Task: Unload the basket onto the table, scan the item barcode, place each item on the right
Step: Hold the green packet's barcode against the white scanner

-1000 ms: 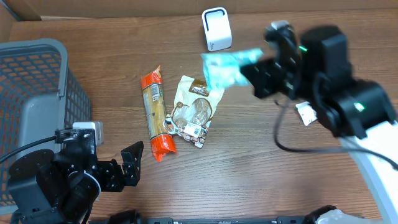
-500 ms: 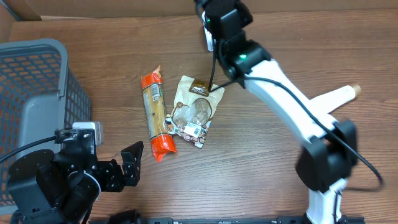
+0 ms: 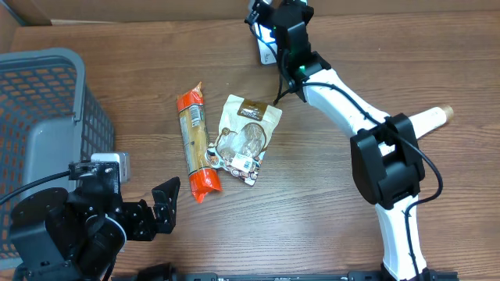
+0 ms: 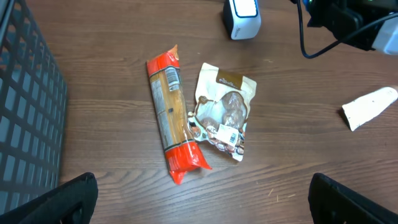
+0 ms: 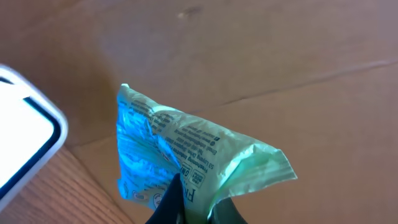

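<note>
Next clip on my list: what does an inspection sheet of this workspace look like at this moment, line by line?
Surface: wooden table, bare wood, no spill seen.
Job's things: green packet held up near the white scanner; orange packet and beige pouch lie side by side mid-table.
Clutter: white wedge-shaped item at the right, cannot identify.
Grippers: left gripper open, holding nothing; right gripper shut on the green packet.
Cables: black cable hangs by the right arm near the scanner.
Surroundings: grey basket at the left; cardboard wall behind the table.
</note>
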### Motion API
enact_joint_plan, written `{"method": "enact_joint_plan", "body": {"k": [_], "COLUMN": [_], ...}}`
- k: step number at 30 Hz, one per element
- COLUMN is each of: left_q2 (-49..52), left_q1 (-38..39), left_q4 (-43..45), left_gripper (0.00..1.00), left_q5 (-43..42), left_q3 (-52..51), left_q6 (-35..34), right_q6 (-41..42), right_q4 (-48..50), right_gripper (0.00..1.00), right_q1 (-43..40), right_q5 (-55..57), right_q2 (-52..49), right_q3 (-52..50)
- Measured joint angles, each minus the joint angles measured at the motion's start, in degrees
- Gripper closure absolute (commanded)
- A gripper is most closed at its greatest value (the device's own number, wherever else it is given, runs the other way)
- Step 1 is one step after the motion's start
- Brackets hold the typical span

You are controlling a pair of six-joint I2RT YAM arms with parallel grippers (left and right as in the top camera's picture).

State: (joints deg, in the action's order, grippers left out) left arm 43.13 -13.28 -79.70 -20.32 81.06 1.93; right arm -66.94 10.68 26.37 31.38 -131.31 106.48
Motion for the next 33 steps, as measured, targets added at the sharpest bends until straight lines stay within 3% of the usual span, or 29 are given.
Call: {"method": "enact_joint_plan", "body": {"k": [12,33], "left_q2": [0.0,0.0], "left_q1": [0.0,0.0], "left_q4": [0.0,0.0], "left_gripper": [0.01,0.0], "left_q5": [0.0,0.0], "left_q3": [0.0,0.0], "left_q6": [0.0,0.0], "right_q6": [-0.8,-5.6], "right_q4": [-2.8,-2.8], "right_gripper": [0.96,0.96], "right_q1": [-1.1,-1.1], "right_q5": [-9.9,-11.7], "right_q2": [-1.0,-1.6], "right_q3": [0.0,0.0]}}
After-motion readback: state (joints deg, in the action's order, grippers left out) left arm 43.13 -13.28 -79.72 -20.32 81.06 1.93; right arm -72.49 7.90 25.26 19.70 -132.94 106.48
